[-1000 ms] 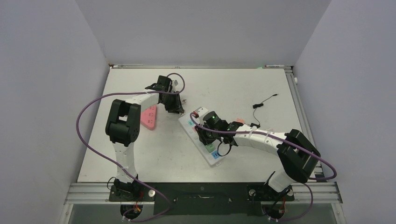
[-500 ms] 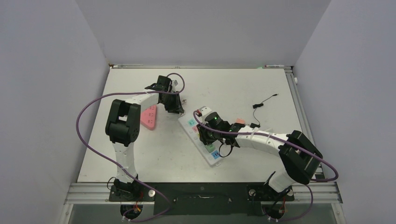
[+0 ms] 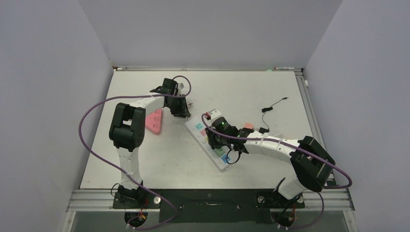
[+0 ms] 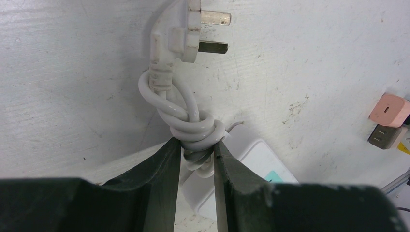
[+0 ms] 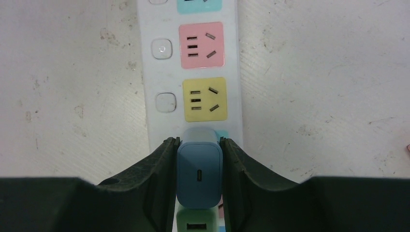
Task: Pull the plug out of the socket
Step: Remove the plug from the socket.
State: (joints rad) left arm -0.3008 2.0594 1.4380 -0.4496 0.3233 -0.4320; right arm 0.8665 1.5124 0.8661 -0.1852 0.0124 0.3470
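Observation:
A white socket strip point(image 3: 195, 126) point(image 5: 149, 87) lies slantwise mid-table. In the right wrist view, a blue plug point(image 5: 199, 174) stands over the strip's teal socket, and my right gripper point(image 5: 197, 141) point(image 3: 216, 140) is shut on its two sides. Whether its pins sit in the socket is hidden. A green plug point(image 5: 196, 223) sits just in front of it. My left gripper point(image 4: 197, 143) point(image 3: 181, 112) is shut on the strip's knotted white cord point(image 4: 196, 126) at the strip's far end. The cord's white mains plug point(image 4: 176, 34) lies free on the table.
Pink point(image 5: 201, 44) and yellow point(image 5: 204, 99) sockets on the strip hold nothing. A pink triangular block point(image 3: 154, 121) lies left of the strip. A pink charger point(image 4: 389, 108) with a black adapter point(image 4: 384, 136) lies right of it. A thin black cable point(image 3: 273, 105) lies further back.
My right wrist has shifted slightly right and nearer along the strip, still gripping the blue plug. The left arm has not moved.

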